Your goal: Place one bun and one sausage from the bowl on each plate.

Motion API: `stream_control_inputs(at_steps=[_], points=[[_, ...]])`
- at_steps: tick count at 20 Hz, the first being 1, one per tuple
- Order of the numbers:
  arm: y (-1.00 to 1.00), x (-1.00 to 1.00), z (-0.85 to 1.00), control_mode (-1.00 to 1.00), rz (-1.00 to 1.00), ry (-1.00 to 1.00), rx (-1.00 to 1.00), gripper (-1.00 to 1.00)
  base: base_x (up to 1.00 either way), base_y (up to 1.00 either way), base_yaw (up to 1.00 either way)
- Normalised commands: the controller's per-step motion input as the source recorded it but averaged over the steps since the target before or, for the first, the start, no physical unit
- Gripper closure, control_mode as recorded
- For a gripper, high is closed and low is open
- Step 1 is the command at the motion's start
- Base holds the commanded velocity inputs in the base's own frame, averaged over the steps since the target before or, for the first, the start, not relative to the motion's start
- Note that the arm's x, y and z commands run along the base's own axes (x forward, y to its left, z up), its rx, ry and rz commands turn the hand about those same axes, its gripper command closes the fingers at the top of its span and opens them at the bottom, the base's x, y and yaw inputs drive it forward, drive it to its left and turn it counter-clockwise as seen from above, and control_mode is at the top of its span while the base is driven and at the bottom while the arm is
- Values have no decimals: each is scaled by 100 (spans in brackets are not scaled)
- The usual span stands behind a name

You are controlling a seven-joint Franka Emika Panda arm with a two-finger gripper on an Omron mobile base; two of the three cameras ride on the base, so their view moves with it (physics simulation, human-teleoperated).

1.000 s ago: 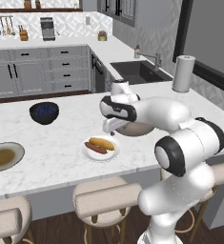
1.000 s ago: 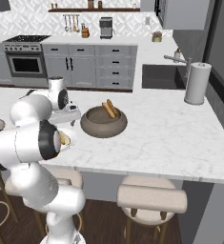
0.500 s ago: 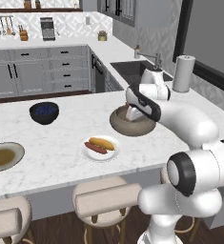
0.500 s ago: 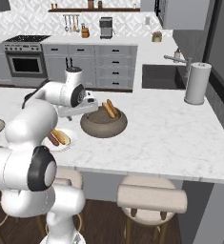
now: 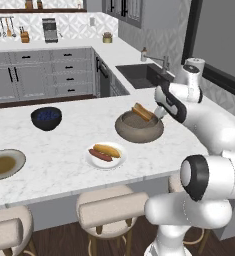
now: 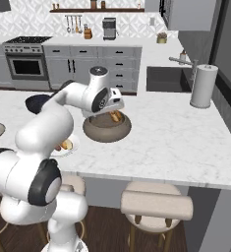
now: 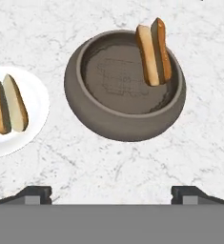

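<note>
One bun [image 5: 143, 112] leaned against the far rim inside the brown bowl [image 5: 139, 131] in the left base view, and the gripper [image 5: 161, 106] hung just beside the bowl's right edge, close to that bun. Past the bowl from the gripper, on the near side of the bench [image 5: 74, 125], lay the white plate [image 5: 106, 155] carrying a bun and a sausage [image 5: 100, 155] side by side. Much farther out the same way, at the picture's left edge, sat the grey-rimmed plate [image 5: 6, 164] with a sausage end on it, and a dark blue bowl [image 5: 46, 118] stood well apart toward the back.

In the right base view the gripper [image 6: 112, 109] hovered over the bowl [image 6: 107, 128], the bun [image 6: 116, 116] showing just under it. The white plate [image 6: 64, 146] lay near the bowl on the arm's side, partly hidden by the arm, and a paper towel roll [image 6: 203, 86] stood well apart on the opposite side.

In the hand view the two finger tips [image 7: 33, 194] stood wide apart at the bottom with nothing between them, so the gripper [image 7: 111, 196] was fully spread and held nothing. Straight ahead of it sat the bowl [image 7: 125, 86], the bun [image 7: 153, 51] propped at its far right rim. The white plate [image 7: 30, 102] with its bun lay to the left.
</note>
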Motion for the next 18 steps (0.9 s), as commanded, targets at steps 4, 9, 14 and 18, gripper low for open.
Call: stream_control_inputs(at_steps=[4, 9, 14, 18], points=[[-60, 37, 0, -100, -3, -8, 0, -100, 0, 0, 0], [1, 73, -12, -100, -7, -4, -1, -100, 0, 0, 0], [13, 97, -42, -100, -3, 0, 0, -100, 0, 0, 0], [2, 63, -61, -100, 0, 1, 0, -100, 0, 0, 0]])
